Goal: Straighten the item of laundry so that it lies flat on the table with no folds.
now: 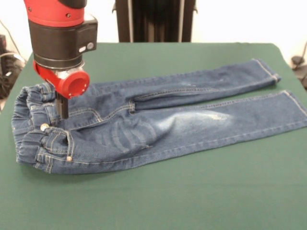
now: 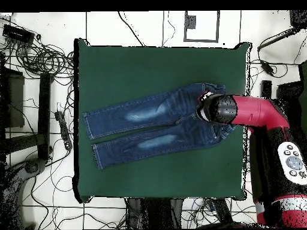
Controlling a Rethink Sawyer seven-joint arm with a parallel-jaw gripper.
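The jeans lay spread on the dark green table, both legs stretched out side by side and the elastic waistband bunched up in gathers at one end. In the front view the waistband sat at the left, with the metal button showing near its front edge, and the two legs ran off to the right, the farther leg angling slightly away from the nearer one so that a narrow strip of table showed between them toward the cuffs. A pale, faded patch marked the thigh of the nearer leg, and soft ripples crossed the fabric around the seat and upper thigh, so the cloth was not fully smooth there. The gripper hung straight down from the red and black arm over the waistband end of the jeans, its dark tip above the denim behind and to the right of the button, by the fly. Only a single dark tip was visible below the red wrist piece, so whether the fingers were apart or together could not be told. In the overhead view the jeans lay near the middle of the table, spanning nearly its whole width, with the cuffs pointing left and the waistband at the right, where the arm's end covered that end of the garment. Cables and equipment lay on the floor around the table.
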